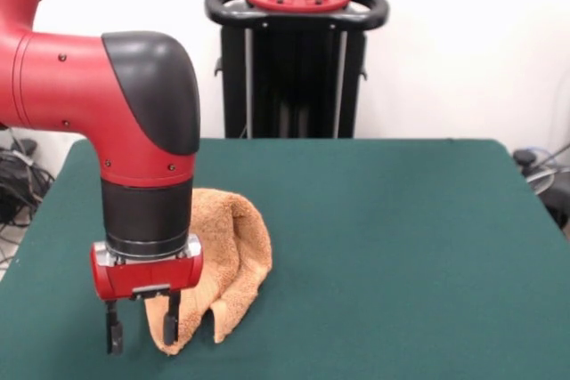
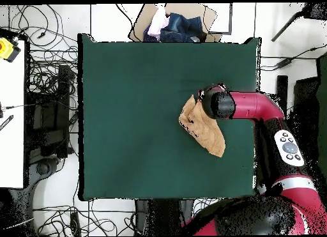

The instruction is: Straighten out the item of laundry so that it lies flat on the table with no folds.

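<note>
Front view, left to right: the red and black arm (image 1: 134, 113) comes in from the left edge, bends down at a black elbow and ends in a red wrist over the near left part of the table (image 1: 401, 246). Below the wrist hangs the gripper (image 1: 141, 325), its two dark fingers (image 1: 114, 334) pointing down and set apart. The left finger stands free above the green felt; the right one lies against the near edge of the towel (image 1: 233, 255), though whether anything is pinched between them I cannot tell, and nothing fills the gap. Just right of and behind the gripper, the orange-tan towel sits in a rumpled heap, folded over itself with a raised hump at the far side and a loose flap trailing toward the near edge. Right of it the table top is bare green. Behind the table's far edge stands a black pedestal (image 1: 296, 68) with a red ring on top. Overhead, the towel (image 2: 203, 127) lies crumpled near the right side of the table (image 2: 140, 107), with the arm (image 2: 246, 107) reaching over its upper right part; cables and a pile of clothes (image 2: 169, 25) lie beyond the table's edges.
</note>
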Tool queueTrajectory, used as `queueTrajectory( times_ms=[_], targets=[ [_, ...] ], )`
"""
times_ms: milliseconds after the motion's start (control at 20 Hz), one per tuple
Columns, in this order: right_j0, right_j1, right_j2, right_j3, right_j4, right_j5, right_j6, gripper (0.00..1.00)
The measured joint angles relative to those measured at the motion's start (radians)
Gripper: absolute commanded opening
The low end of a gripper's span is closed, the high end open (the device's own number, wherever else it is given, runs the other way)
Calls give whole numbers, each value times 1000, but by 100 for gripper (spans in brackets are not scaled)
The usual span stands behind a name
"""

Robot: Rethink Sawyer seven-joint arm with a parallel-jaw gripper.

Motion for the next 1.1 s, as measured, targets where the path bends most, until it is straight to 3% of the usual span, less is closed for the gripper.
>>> queueTrajectory(
  times_ms=[650,1100],
  targets=[
    [-63,35,47,28,-3,-171,0,100],
    [9,34,18,18,-6,-144,0,100]
  ],
)
